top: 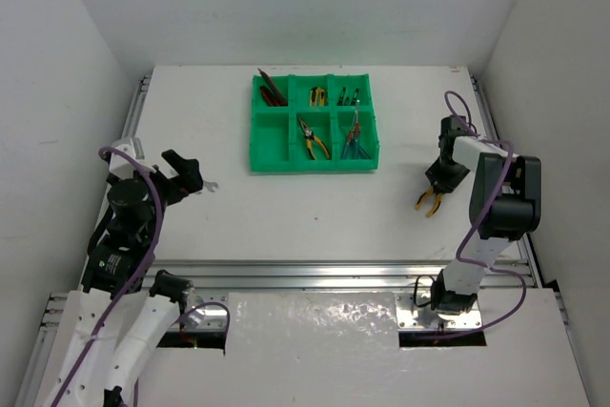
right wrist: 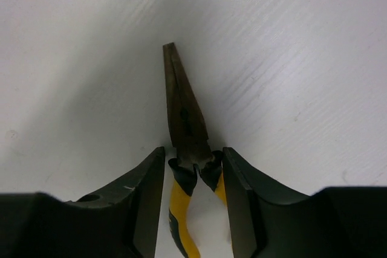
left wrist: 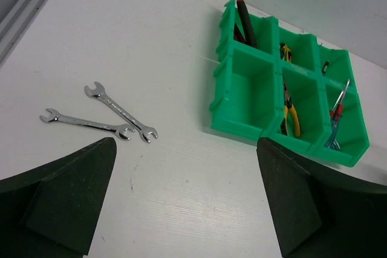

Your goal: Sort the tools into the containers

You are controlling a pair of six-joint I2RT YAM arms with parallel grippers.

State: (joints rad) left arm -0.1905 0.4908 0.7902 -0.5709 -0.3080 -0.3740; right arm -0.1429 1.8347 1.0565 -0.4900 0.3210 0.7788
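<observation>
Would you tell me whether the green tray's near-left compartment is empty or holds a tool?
Empty: the near-left compartment shows only bare green floor in the left wrist view, and likewise from above.

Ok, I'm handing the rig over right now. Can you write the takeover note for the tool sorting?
Left gripper: open, empty, over the table near two silver open-ended wrenches lying loose.
Right gripper: shut on yellow-handled needle-nose pliers, to the right of the bright green plastic tray; cannot tell whether they are lifted.
Done: five of the six tray compartments hold tools.
Left: these pliers and both wrenches. The near-left compartment is empty.
</observation>
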